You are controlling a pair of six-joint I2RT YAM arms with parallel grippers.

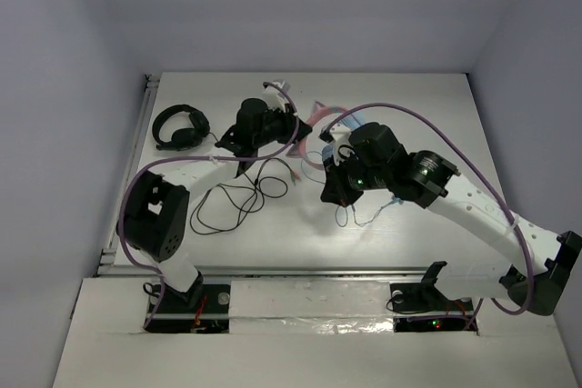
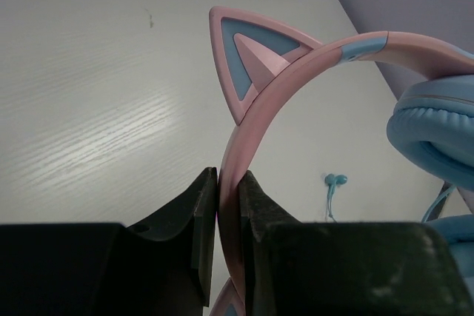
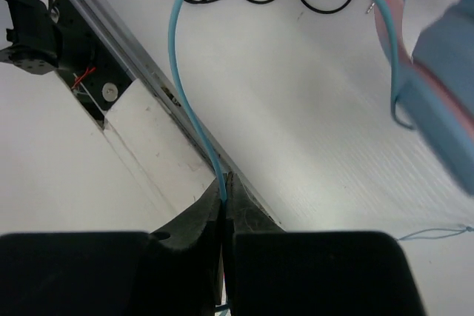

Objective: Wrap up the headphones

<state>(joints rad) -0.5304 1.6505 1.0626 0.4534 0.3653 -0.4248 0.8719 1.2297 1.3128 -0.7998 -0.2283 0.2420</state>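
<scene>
The headphones [image 1: 320,115] are toward the far middle of the bench [image 1: 427,102], between the two arms. A pair of all-black headphones [image 1: 179,125] lies well apart at the far left, with a black cable [image 1: 238,195] sprawled in loose loops near the left arm. The left end effector [image 2: 228,183] is clenched on the pink headband [image 2: 296,72] just below a cat ear [image 2: 248,53], while the right end effector [image 3: 224,186] is pinched tight on the thin light blue cable [image 3: 184,72], which arcs away from its fingertips above the bench.
</scene>
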